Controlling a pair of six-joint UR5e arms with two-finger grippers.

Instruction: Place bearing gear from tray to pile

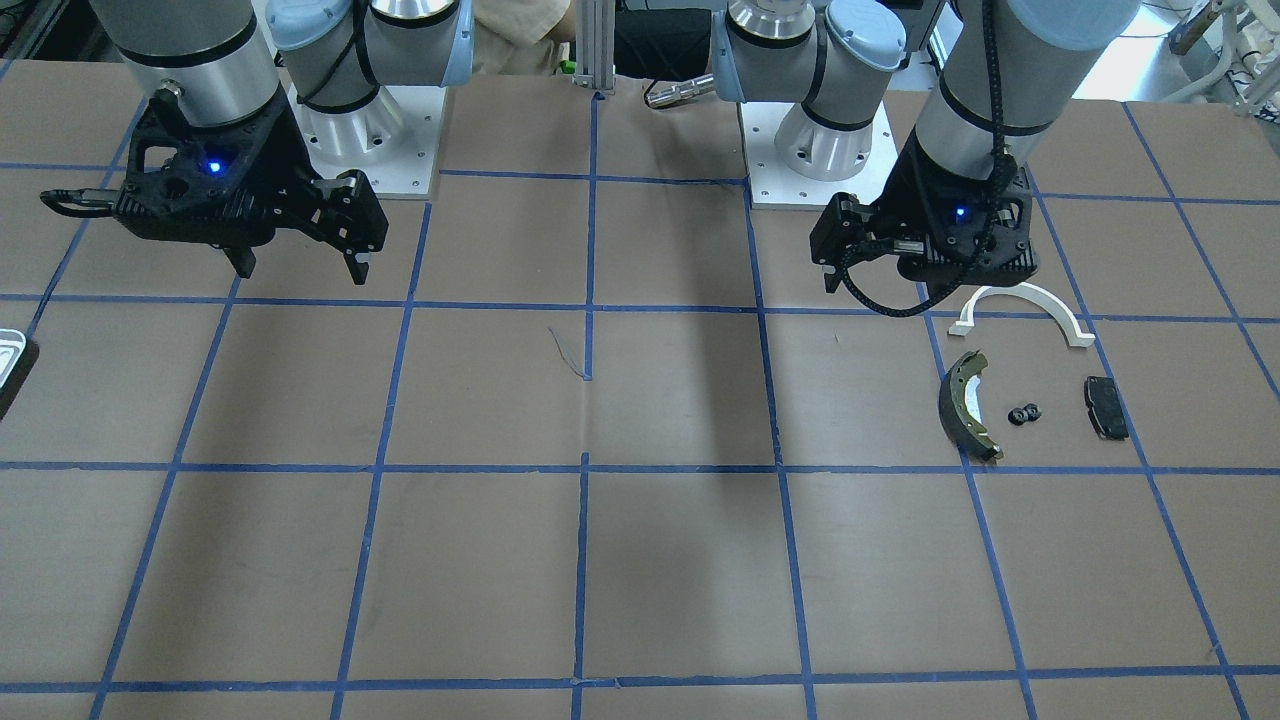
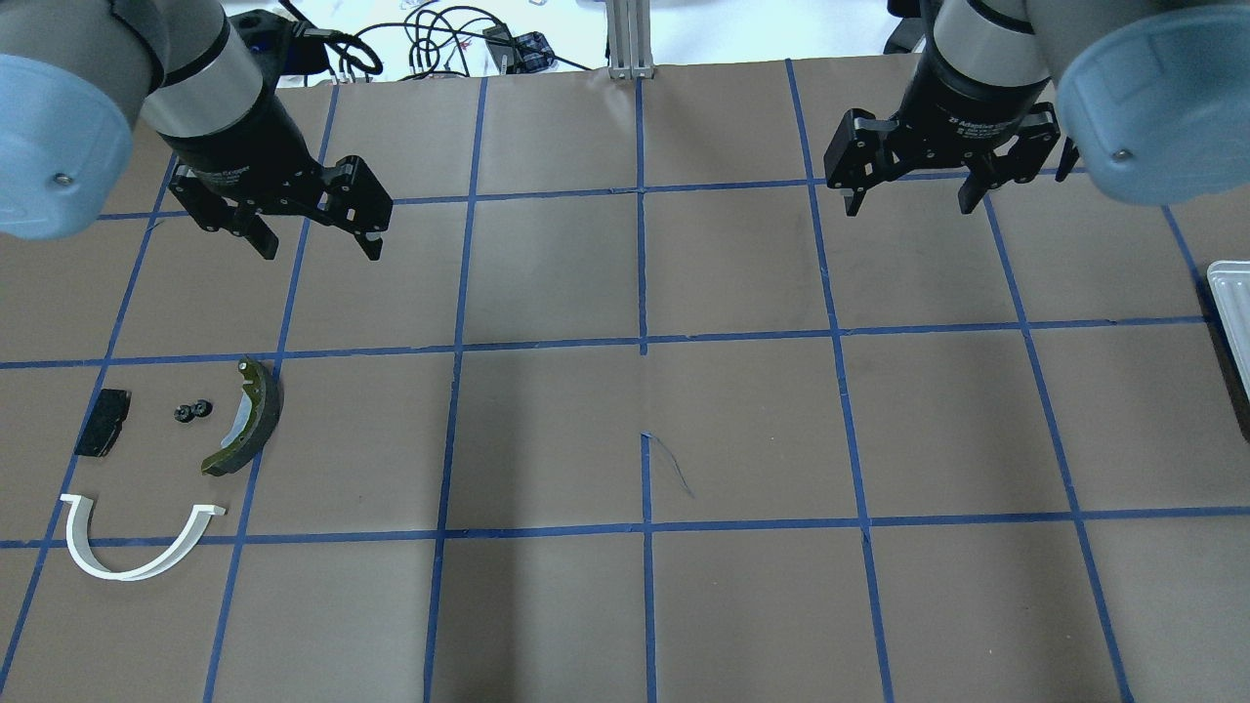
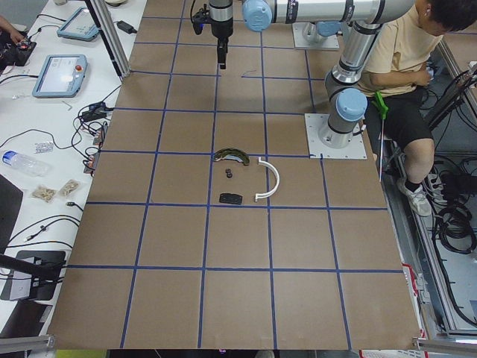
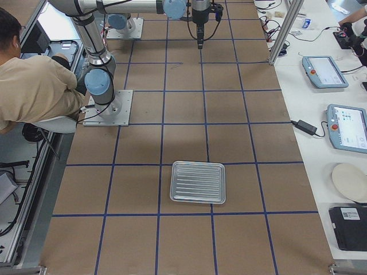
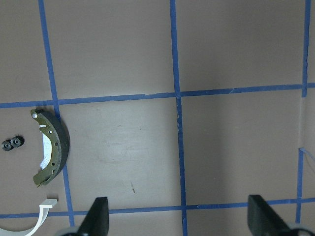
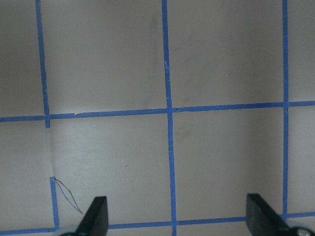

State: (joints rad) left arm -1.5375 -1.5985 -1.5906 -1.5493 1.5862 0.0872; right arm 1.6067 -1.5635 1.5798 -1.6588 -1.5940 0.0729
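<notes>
The bearing gear [image 2: 192,411], a small black two-lobed part, lies on the table inside the pile, between the black pad [image 2: 103,422] and the dark brake shoe with an olive rim [image 2: 249,420]. The white arc [image 2: 127,547] lies just nearer the robot. My left gripper [image 2: 317,244] hangs open and empty above the table, beside the pile. My right gripper [image 2: 908,205] is open and empty over bare table. The silvery tray [image 4: 198,181] holds nothing. Only its corner shows at the right edge of the overhead view [image 2: 1232,293].
The table is brown paper with a blue tape grid. A seated person [image 3: 402,67] is next to the robot bases. Tablets and cables lie on the side bench [image 4: 338,114].
</notes>
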